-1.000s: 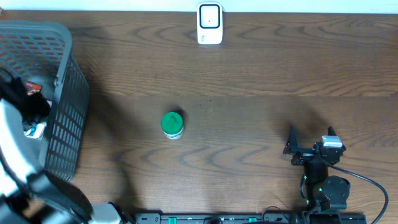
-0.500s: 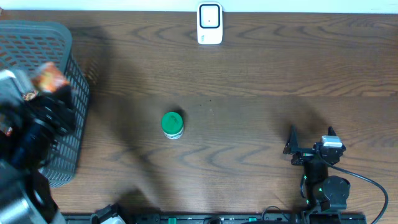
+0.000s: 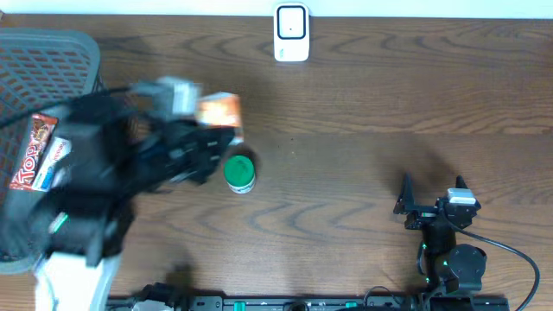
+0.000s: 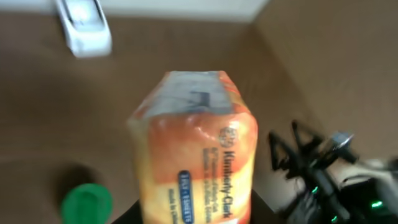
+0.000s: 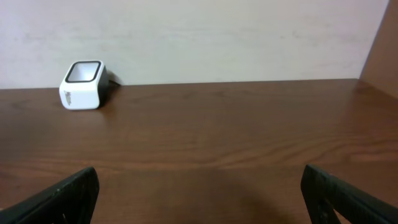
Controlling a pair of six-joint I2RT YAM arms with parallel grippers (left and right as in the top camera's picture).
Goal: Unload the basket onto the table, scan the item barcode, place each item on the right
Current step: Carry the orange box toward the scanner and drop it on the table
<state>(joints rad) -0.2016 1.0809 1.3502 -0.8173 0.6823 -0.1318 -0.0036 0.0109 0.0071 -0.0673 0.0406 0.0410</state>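
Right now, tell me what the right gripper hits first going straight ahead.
Probably nothing: only bare table lies ahead of the right gripper up to the wall; the white scanner sits left of that line.

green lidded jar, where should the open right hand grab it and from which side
Grip the jar across its round sides near the top, coming down from above and from the right. It stands upright, lid up. The left hand holding the orange packet crowds its left, while only bare table lies between it and the right hand.
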